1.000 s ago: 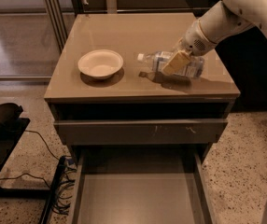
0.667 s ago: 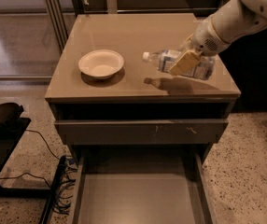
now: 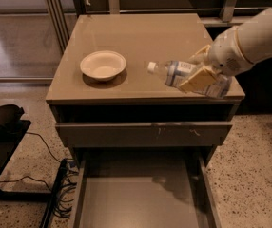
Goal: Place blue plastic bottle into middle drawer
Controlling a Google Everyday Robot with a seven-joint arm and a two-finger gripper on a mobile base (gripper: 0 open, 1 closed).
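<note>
The blue plastic bottle [image 3: 171,72] is clear, with a blue-and-white label and a white cap pointing left. It lies nearly level in the air over the front right part of the cabinet top [image 3: 140,32]. My gripper [image 3: 189,73] is shut on its middle, with tan fingers [image 3: 197,80] on both sides of the label. The white arm comes in from the right. The middle drawer [image 3: 136,198] is pulled open below, its flat floor bare, with the bottle's shadow on it.
A white bowl [image 3: 102,64] stands on the left of the cabinet top. A shut drawer front with small white scratches [image 3: 145,133] sits above the open drawer. A black stand [image 3: 3,122] and cables [image 3: 55,194] are on the floor at left.
The gripper has lifted the bottle off the cabinet top and carried it toward the front edge, above the open drawer.
</note>
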